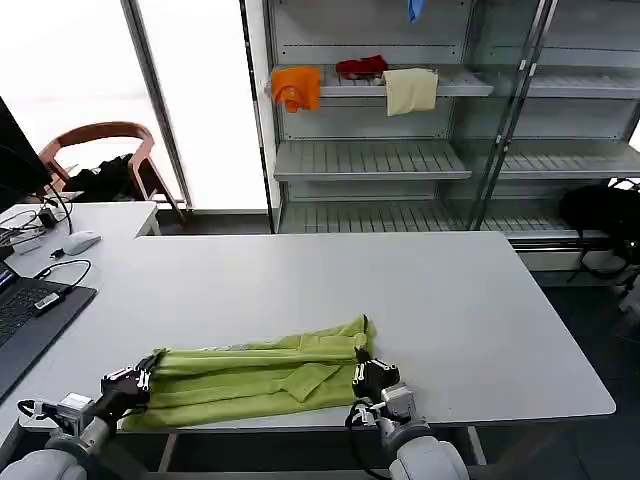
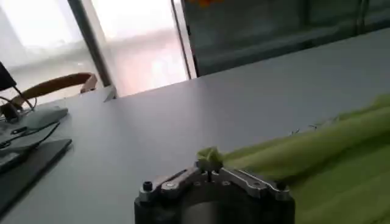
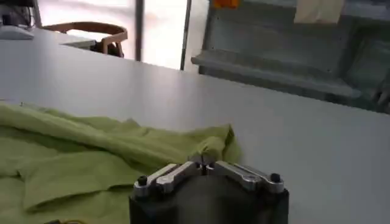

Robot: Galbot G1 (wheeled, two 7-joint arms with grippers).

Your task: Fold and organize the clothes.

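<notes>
The clothes are one lime yellow-green T-shirt, lying rumpled in a long strip along the near edge of the white table. My left gripper is shut on the shirt's left end, and a small tuft of green fabric sticks out between its closed jaws. At the shirt's right end my right gripper is shut on a bunched fold. The rest of the shirt spreads away from it toward the other arm.
A laptop, cables and a mouse lie at the table's left. A wooden chair stands behind. Shelves at the back hold orange, red and cream cloths. Bare tabletop stretches beyond the shirt and to its right.
</notes>
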